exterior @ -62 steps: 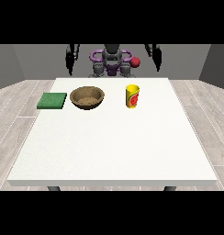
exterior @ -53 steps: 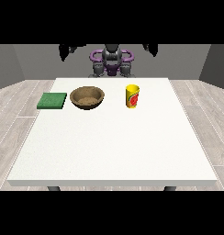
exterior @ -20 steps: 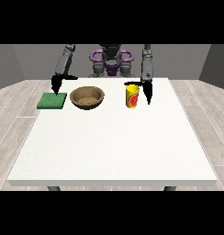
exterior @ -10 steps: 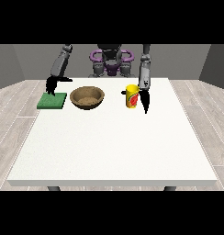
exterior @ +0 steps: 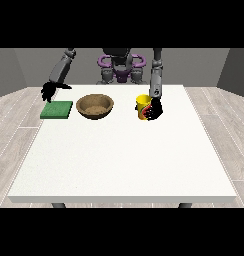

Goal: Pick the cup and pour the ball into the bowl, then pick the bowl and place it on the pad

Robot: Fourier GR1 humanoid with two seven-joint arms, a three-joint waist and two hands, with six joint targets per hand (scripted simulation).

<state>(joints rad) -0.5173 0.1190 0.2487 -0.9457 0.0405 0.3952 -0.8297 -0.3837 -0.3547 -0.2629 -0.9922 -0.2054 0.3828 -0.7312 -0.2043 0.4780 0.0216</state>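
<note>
1. Front view: white table (exterior: 119,160), with the robot behind its far edge.
2. Yellow cup (exterior: 142,106), upright on the table, right of the bowl; the ball cannot be made out.
3. Brown bowl (exterior: 95,106), on the table between pad and cup, apart from both.
4. Green pad (exterior: 57,109), flat at the table's left edge.
5. Hand at the view's right (exterior: 155,110): against the cup's side, fingers curled round it.
6. Hand at the view's left (exterior: 48,91): above the pad's far edge, holding nothing; finger position cannot be told.
</note>
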